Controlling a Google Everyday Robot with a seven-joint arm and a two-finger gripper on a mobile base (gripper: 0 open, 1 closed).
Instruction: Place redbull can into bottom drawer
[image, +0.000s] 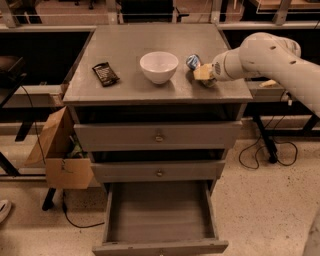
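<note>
The redbull can is blue and silver and sits on the cabinet top, just right of the white bowl. My gripper reaches in from the right, low over the cabinet top and right against the can's near right side. The gripper hides part of the can. The bottom drawer is pulled open below, and its grey floor is bare.
A dark flat snack wrapper lies on the left of the cabinet top. Two shut drawer fronts with round knobs sit above the open drawer. A cardboard box stands at the left, and cables lie on the floor at the right.
</note>
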